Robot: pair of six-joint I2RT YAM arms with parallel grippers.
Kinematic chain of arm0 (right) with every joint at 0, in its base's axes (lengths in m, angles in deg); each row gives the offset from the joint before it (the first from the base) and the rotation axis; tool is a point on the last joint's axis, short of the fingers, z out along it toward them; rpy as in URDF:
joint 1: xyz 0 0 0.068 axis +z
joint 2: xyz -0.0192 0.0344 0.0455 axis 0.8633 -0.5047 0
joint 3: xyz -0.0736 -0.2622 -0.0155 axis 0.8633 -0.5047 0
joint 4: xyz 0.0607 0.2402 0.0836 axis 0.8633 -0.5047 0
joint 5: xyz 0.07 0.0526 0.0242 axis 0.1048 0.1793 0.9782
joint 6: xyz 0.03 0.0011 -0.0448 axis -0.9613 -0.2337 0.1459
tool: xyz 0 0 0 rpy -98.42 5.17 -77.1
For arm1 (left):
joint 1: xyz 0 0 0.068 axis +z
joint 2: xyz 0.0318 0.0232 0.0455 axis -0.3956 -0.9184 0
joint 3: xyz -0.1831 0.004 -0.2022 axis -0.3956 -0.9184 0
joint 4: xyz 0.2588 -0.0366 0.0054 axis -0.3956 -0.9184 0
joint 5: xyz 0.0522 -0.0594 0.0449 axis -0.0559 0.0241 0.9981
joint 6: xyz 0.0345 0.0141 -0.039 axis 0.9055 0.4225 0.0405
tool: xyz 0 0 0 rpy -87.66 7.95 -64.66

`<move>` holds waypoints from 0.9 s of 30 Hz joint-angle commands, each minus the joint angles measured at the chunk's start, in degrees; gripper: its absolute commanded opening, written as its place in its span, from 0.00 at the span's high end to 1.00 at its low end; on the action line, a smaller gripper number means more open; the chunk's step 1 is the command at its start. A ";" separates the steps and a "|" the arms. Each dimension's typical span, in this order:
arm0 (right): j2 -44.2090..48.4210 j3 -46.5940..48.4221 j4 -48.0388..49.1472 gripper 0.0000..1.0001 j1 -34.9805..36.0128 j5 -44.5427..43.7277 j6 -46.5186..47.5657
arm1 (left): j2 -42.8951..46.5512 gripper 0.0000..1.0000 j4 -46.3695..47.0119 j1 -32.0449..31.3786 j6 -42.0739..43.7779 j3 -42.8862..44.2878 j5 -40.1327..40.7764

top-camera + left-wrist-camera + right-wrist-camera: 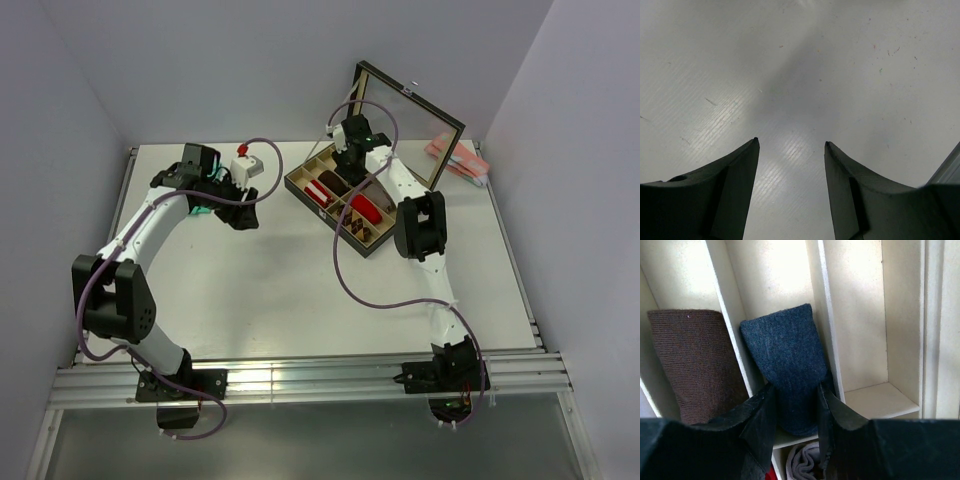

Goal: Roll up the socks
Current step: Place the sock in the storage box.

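The navy blue sock (785,360) and the dark brown sock (692,360) were both plain, without pattern. The box dividers (827,315) were cream. On the off-white bench (250,290), the box held a red roll (365,209) and a red-and-white striped roll (318,190).

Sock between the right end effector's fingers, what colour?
Navy blue sock; clearest in the right wrist view.

The white-and-black left arm (150,222) was folded sharply at the elbow and angled forward, and its dark two-fingered left hand (791,144) was held with the fingers (737,170) set apart. The right arm (435,295) was stretched farther forward, and its right hand (795,392) was closed against both sides of a navy blue knitted sock roll (785,355).
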 commanded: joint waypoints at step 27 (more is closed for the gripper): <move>8.80 -6.85 5.34 0.34 0.77 -2.58 -5.21 | -0.52 0.39 -1.29 -0.43 0.78 2.07 -2.05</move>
